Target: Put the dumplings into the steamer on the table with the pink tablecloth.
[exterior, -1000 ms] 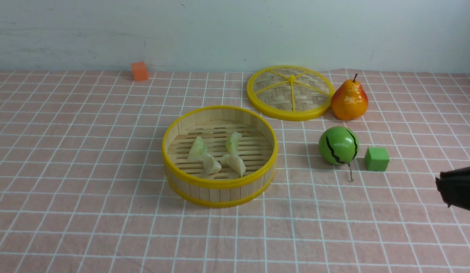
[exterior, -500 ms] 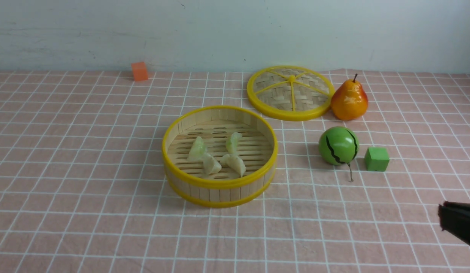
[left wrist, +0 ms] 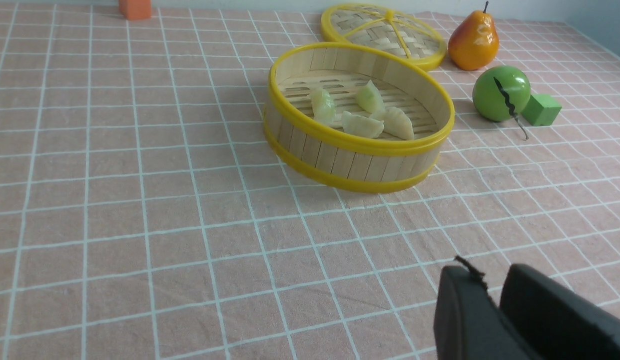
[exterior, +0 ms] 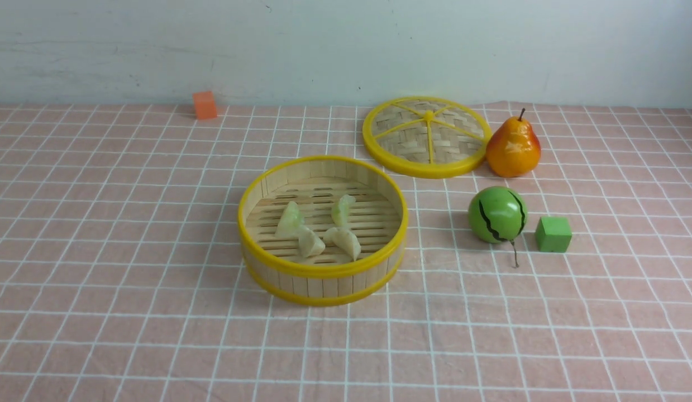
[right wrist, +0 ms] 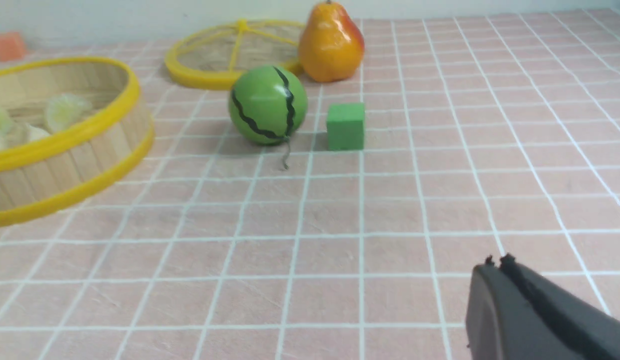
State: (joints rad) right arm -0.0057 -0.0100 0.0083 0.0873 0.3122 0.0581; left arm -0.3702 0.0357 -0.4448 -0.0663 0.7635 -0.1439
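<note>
A plain pale wall (exterior: 346,50), with faint scuffs and small dark specks, stands beyond the table's far edge.

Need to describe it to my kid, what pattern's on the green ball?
Dark wavy stripes; clearest in right wrist view.

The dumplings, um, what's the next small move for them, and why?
Probably none: I'd leave them be and keep both arms back. All four dumplings already lie on the slatted floor inside the steamer, and the right claw is shut, over bare cloth, holding nothing. Reaching in again would likely only risk disturbing them.
</note>
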